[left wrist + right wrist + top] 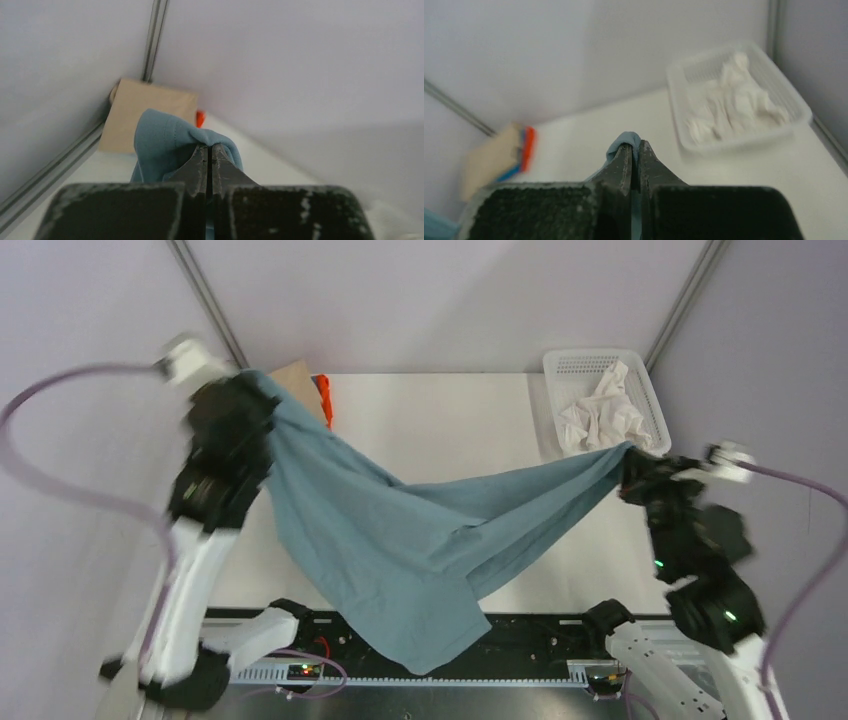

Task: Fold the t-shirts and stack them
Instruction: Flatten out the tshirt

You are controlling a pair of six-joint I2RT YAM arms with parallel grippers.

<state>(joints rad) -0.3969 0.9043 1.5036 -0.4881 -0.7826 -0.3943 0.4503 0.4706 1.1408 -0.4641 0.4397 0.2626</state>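
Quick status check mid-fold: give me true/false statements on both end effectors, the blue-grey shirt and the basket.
1. The left end effector is shut on the blue-grey t-shirt. True.
2. The right end effector is open and empty. False: it is shut on the same shirt.
3. The shirt lies folded flat. False: it hangs spread between the two end effectors.
4. The white basket holds crumpled white cloth. True.
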